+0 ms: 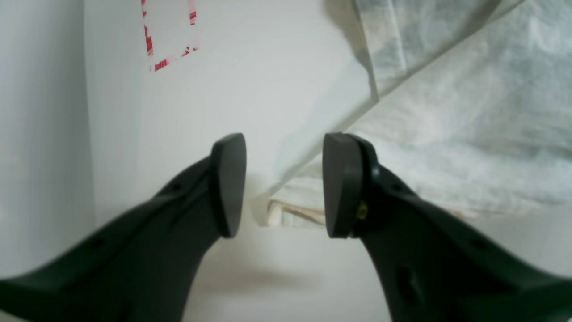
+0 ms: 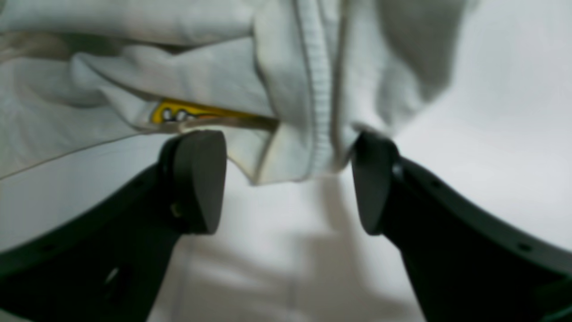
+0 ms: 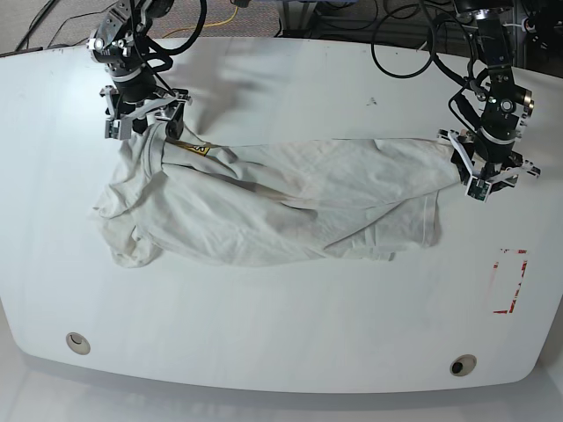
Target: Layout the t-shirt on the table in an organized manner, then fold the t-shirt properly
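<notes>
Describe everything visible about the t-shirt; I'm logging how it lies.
The t-shirt is off-white, soft-looking cloth, crumpled and stretched sideways across the table, not yet flat. A ribbed hem and a sliver of yellow print show. The open right tool and open left tool each straddle an edge.

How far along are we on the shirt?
Early. Done: the t-shirt is stretched roughly across the table between the arms, but rumpled and twisted. In hand: both grippers, left and right, are open at its opposite ends, holding nothing. Left: flattening it out, then all the folding.
</notes>
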`<state>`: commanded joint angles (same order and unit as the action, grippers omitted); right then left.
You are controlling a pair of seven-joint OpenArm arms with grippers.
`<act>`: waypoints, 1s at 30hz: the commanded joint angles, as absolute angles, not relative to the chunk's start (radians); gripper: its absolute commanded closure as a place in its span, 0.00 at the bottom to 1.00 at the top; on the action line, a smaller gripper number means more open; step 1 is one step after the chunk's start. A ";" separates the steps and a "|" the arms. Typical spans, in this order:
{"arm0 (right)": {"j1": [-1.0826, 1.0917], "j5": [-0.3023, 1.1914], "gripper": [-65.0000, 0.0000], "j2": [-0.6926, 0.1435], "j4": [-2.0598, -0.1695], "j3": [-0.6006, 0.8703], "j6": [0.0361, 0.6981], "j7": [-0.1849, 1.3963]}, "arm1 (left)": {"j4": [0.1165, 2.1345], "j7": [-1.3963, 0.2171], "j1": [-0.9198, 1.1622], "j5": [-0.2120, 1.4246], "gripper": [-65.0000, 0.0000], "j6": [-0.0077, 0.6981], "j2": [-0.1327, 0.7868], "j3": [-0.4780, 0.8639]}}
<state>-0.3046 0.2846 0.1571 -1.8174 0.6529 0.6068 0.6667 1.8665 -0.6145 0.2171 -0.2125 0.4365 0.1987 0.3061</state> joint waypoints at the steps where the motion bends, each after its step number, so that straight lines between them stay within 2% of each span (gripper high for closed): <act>1: -0.303 0.285 0.36 0.157 -1.817 0.653 0.605 0.667 | 1.867 -0.615 0.217 -0.213 0.59 0.437 0.199 0.306; 8: -0.303 0.285 0.37 0.157 -1.817 0.653 0.605 0.667 | 1.867 -0.615 0.217 -0.213 0.59 0.437 0.199 0.306; 11: -0.305 0.283 0.47 0.157 -1.817 0.653 0.607 0.667 | 1.867 -0.615 0.217 -0.213 0.59 0.437 0.199 0.306; 17: -0.306 0.283 0.87 0.157 -1.816 0.654 0.605 0.667 | 1.867 -0.615 0.217 -0.213 0.59 0.437 0.199 0.306; 19: -0.306 0.282 0.96 0.157 -1.816 0.654 0.605 0.668 | 1.867 -0.615 0.216 -0.213 0.59 0.437 0.197 0.306; 22: -0.305 0.282 0.99 0.157 -1.816 0.654 0.604 0.688 | 1.867 -0.615 0.216 -0.213 0.59 0.437 0.196 0.306; 30: -0.300 0.282 0.99 0.143 -1.816 0.653 0.607 0.720 | 1.865 -0.615 0.199 -0.213 0.59 0.437 0.196 0.306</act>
